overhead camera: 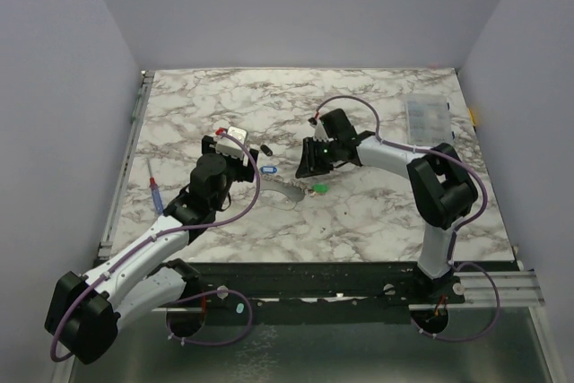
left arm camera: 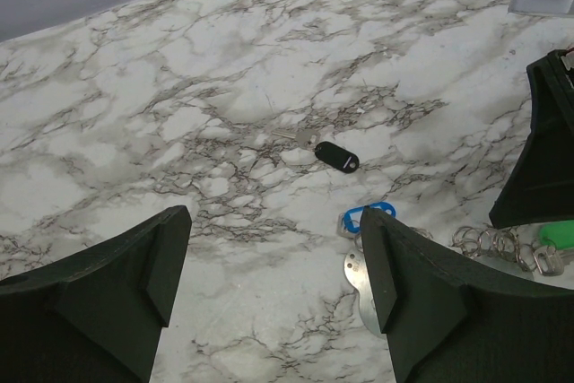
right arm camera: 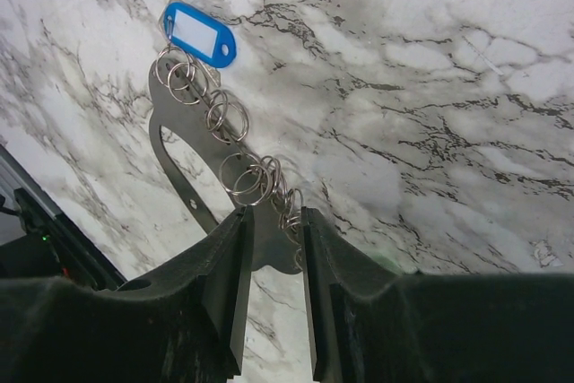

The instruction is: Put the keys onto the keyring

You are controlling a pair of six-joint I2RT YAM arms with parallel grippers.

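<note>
The keyring's chain of silvery rings (right arm camera: 235, 143) lies on the marble beside a curved flat metal piece (right arm camera: 176, 166). The blue key (right arm camera: 199, 33) lies at the chain's far end; it also shows in the left wrist view (left arm camera: 368, 214) and the top view (overhead camera: 266, 169). The green key (overhead camera: 318, 188) lies next to my right gripper (overhead camera: 311, 168). That gripper (right arm camera: 273, 221) is just above the table with its jaws narrowed over the near end of the chain. My left gripper (left arm camera: 273, 217) is open and empty, hovering just left of the blue key.
A small black tag with a metal key (left arm camera: 334, 155) lies beyond the blue key. A blue-and-red pen-like tool (overhead camera: 156, 193) lies at the left edge. A clear compartment box (overhead camera: 426, 118) stands at the back right. Grey walls enclose the table.
</note>
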